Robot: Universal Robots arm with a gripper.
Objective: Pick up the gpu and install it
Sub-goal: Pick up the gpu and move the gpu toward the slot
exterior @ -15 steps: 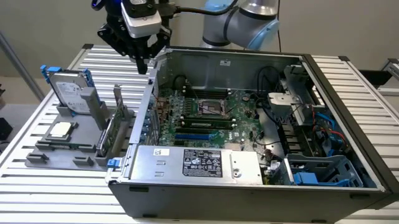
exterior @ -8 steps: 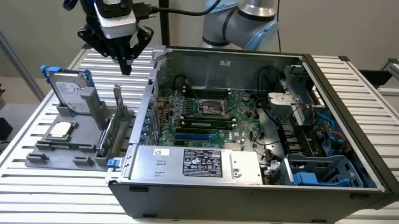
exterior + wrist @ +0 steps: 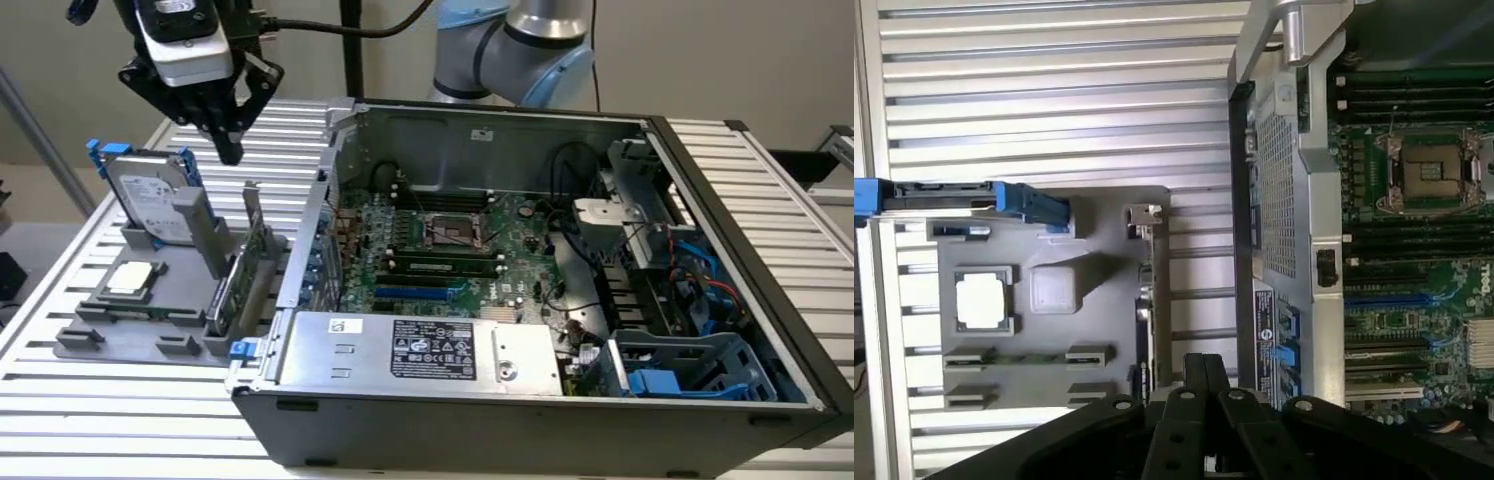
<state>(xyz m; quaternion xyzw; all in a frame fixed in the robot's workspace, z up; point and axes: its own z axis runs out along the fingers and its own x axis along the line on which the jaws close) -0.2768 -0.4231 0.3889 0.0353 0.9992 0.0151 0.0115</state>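
The gpu (image 3: pixel 235 285) stands on edge in a slot of the grey holder tray (image 3: pixel 134 320), its silver bracket (image 3: pixel 251 212) pointing up. In the wrist view the gpu (image 3: pixel 1146 310) appears edge-on as a thin dark strip along the tray's side nearest the case. My gripper (image 3: pixel 230 148) hangs above the tray, well clear of the card and slightly toward the exterior view's left of it. Its black fingertips (image 3: pixel 1194 372) are pressed together and hold nothing.
A silver hard drive (image 3: pixel 150 195) with blue rails stands upright in the tray, with a small square chip (image 3: pixel 131 278) lying beside it. The open computer case (image 3: pixel 400 420) sits to the exterior view's right, motherboard (image 3: pixel 441 250) and blue slot (image 3: pixel 420 293) exposed. Slatted table (image 3: pixel 80 400) underneath.
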